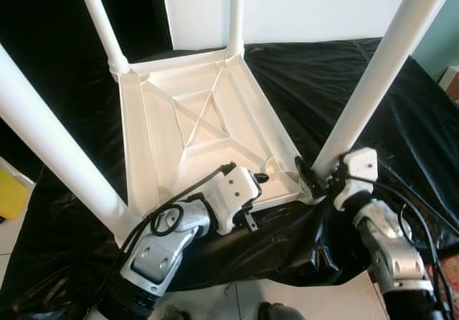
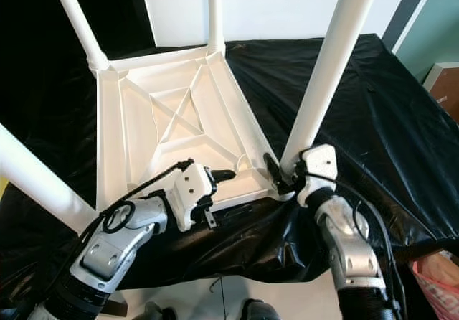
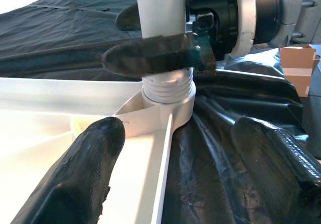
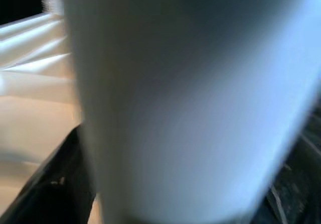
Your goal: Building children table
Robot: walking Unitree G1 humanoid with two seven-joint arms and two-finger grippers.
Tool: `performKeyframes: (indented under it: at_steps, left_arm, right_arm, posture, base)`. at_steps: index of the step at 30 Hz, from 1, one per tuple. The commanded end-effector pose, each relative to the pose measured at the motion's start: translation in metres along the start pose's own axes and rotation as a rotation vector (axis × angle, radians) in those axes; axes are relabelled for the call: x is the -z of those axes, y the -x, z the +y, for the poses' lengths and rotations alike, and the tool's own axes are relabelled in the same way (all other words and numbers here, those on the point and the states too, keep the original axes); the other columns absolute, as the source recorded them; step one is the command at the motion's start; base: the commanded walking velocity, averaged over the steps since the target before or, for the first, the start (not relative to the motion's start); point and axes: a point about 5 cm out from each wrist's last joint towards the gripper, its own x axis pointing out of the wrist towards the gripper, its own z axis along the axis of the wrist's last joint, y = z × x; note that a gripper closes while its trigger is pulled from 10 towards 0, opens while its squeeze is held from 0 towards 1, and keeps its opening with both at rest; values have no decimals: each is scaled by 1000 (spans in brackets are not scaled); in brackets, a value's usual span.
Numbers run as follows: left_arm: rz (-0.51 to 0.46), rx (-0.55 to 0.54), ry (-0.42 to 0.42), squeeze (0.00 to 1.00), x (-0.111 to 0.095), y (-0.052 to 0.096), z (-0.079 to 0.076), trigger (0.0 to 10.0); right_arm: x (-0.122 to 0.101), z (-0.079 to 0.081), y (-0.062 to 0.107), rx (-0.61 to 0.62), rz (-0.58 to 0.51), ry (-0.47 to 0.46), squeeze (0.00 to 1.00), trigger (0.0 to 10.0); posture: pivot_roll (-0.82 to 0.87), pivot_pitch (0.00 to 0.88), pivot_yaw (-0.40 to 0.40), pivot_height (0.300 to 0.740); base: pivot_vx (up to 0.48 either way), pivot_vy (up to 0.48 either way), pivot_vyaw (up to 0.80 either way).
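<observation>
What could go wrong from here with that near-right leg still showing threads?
1. The leg shows bare threads above its corner socket, so it seems not fully seated; it could cross-thread or wobble if turned at a tilt.
2. The right gripper clamps the leg just above the socket; its fingers may slip on the smooth tube.
3. The upturned tabletop lies on loose black sheeting and might slide; the left gripper is open, not holding it.

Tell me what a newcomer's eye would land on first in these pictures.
A white children's table lies upside down on a black sheet, with four white legs standing up from its corners. The right gripper is clamped on the base of the near right leg, where screw threads show above the corner socket. The left gripper hovers open over the tabletop's underside just beside that corner.
</observation>
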Motion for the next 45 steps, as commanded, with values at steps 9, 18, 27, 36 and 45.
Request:
performKeyframes:
  at_steps: [9, 18, 27, 36, 45]
  left_arm:
    - [7, -1, -6, 0, 1, -1, -4, 10000]
    - [6, -3, -5, 0, 0, -1, -4, 10000]
    - [9, 1, 0, 0, 2, -1, -5, 10000]
    - [17, -7, -4, 0, 4, -2, -4, 10000]
    - [17, -20, -5, 0, 5, 0, -3, 10000]
  right_arm:
    - [17, 6, -1, -142, 64, 4, 0, 0]
    - [26, 2, 6, -123, 85, -19, 0, 0]
    - [27, 5, 10, -7, 97, -32, 0, 10000]
    - [30, 12, 13, 264, 136, -44, 0, 10000]
    - [27, 33, 15, 441, 130, -97, 0, 10000]
  posture:
    - [-100, 119, 17, 740]
    - [-103, 121, 18, 740]
    - [-111, 125, 18, 740]
    - [-118, 123, 12, 740]
    - [-145, 122, 3, 740]
  base:
    - [0, 0, 0]
    - [0, 0, 0]
    - [0, 0, 0]
    - [0, 0, 0]
    - [0, 0, 0]
